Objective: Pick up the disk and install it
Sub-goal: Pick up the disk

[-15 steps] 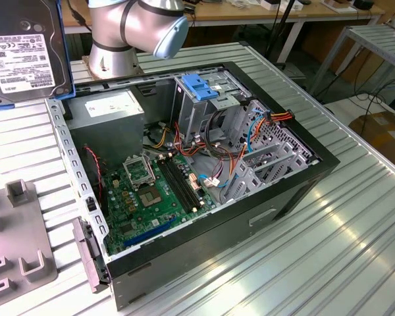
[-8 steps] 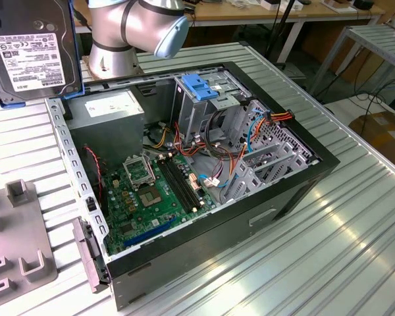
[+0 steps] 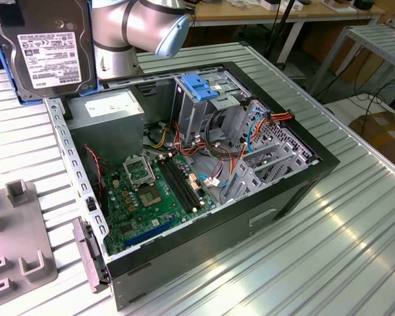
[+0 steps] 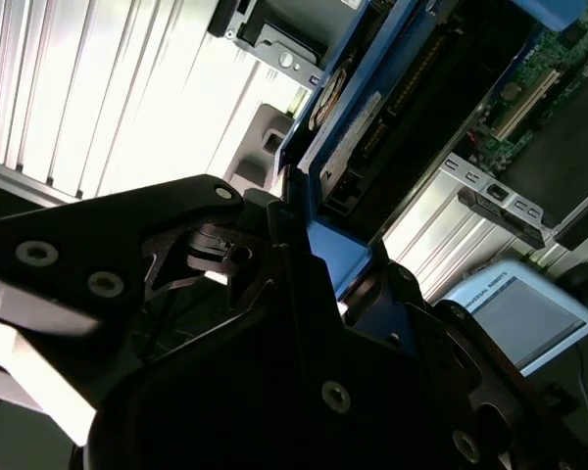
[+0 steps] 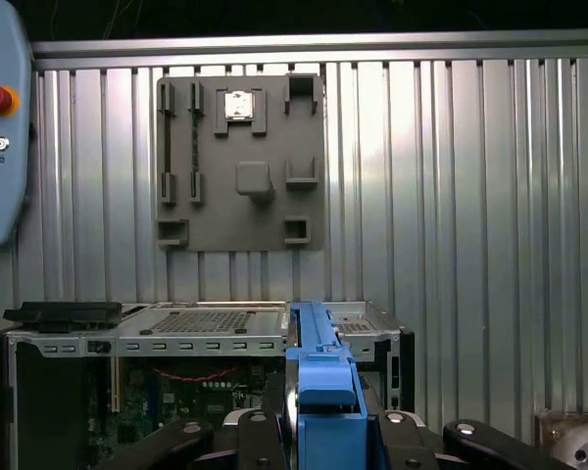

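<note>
Clamping the disk (image 3: pixel 43 46) by its blue carrier, the hand (image 5: pixel 323 429) holds it high above the tabletop (image 3: pixel 355 250), off the case (image 3: pixel 283 197) corner; tilted entry could jam at the drive cage (image 3: pixel 197 108) or snag cables (image 3: pixel 276 117).

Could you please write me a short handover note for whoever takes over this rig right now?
Gripper: shut on the disk, gripping it at its blue carrier bracket.
Disk: lifted off the table, upright, its label facing the exterior camera. It is at the exterior view's left, beyond the open computer case.
Done: the disk is picked up.
Left: it is not yet installed. It is outside the case and apart from the drive cage.
</note>
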You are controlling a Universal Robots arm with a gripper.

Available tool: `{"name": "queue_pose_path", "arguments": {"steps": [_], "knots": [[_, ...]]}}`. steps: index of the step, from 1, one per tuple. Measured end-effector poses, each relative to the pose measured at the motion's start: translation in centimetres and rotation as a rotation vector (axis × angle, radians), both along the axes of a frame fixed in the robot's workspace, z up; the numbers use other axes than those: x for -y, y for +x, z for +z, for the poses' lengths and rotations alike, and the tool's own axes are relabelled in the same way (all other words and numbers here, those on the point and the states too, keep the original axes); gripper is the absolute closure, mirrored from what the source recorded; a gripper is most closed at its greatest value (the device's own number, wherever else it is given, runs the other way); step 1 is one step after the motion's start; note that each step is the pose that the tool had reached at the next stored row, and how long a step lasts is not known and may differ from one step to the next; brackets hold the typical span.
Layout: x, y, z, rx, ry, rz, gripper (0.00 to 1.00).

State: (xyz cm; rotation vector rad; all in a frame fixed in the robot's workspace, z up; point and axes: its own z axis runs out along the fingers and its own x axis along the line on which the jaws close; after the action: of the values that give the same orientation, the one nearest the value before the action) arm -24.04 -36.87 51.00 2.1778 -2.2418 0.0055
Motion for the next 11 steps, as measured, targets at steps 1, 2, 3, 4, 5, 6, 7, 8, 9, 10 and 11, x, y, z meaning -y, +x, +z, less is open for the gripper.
{"name": "queue_pose_path", "arguments": {"steps": [1,2,3,4,5,6,7,8,9,10,11], "knots": [[0.00,0.31,0.00,0.0000,0.0000,0.000,0.63],[0.00,0.58,0.00,0.0000,0.0000,0.000,0.63],[0.00,0.75,0.00,0.0000,0.0000,0.000,0.63],[0.00,1.00,-0.01,0.0001,0.0001,0.000,0.63],[0.00,1.22,0.00,0.0000,0.0000,0.000,0.63],[0.00,1.49,0.00,0.0000,0.0000,0.000,0.63],[0.00,1.67,0.00,0.0001,0.0001,0.000,0.63],[0.00,1.99,0.00,0.0001,0.0001,-0.001,0.63],[0.00,2.19,0.00,0.0000,0.0000,-0.001,0.63],[0.00,2.39,0.00,0.0000,0.0000,-0.001,0.63],[0.00,2.59,0.00,0.0000,0.0000,-0.001,0.63]]}}
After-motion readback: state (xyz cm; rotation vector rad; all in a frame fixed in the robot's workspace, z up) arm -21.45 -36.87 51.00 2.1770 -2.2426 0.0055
